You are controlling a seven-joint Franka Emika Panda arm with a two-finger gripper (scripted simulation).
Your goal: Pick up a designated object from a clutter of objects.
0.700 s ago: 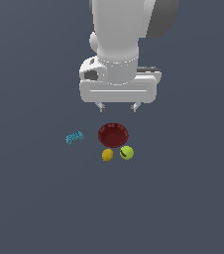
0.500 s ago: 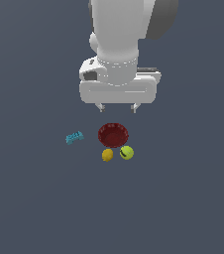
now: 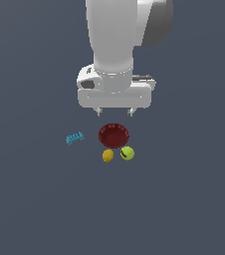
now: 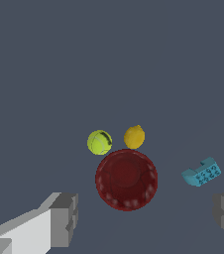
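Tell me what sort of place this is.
Most likely a bare simulated test scene, not a real room: a flat, featureless grey floor, plainly rendered props such as the red bowl and yellow-green ball, and an open gripper overhead.

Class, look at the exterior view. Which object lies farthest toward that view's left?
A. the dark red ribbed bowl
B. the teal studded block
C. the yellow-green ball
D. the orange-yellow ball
B: the teal studded block sits apart on the exterior view's left, while the dark red ribbed bowl, orange-yellow ball and yellow-green ball cluster farther right.
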